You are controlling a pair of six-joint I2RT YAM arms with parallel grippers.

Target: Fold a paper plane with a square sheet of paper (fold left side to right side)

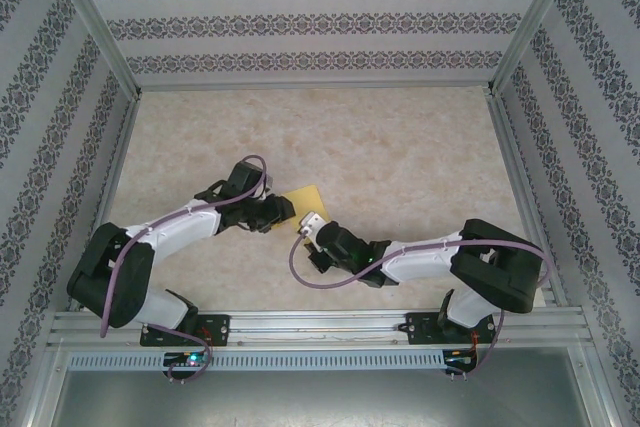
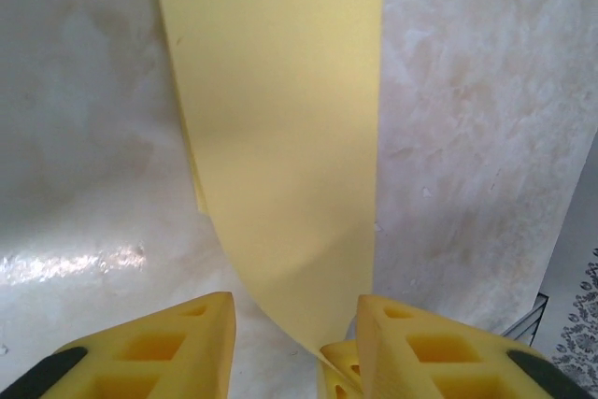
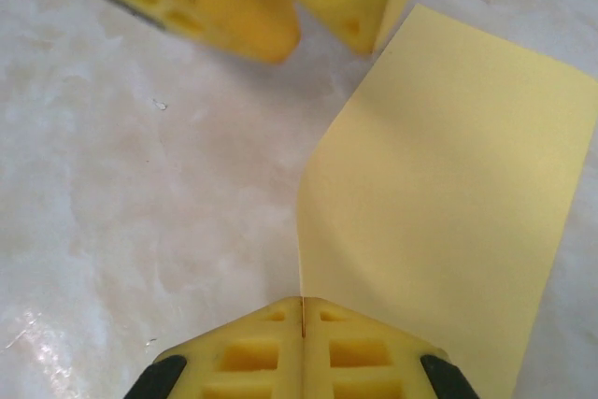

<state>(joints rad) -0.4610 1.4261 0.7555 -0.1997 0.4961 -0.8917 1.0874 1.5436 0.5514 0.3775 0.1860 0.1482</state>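
Currently the square sheet of paper (image 3: 448, 184) reads as plain yellow, unprinted and uncreased where visible; it bows upward in a smooth curve off the marbled table (image 1: 400, 167). The right gripper (image 3: 302, 304) has its fingers pressed together, pinching the sheet's near edge at the seam. The rest of the sheet rises away just beyond the right gripper. The left gripper (image 3: 327, 39) sits opposite the right gripper, close by; its jaws are partly spread, with the sheet's far end between them, against one finger.
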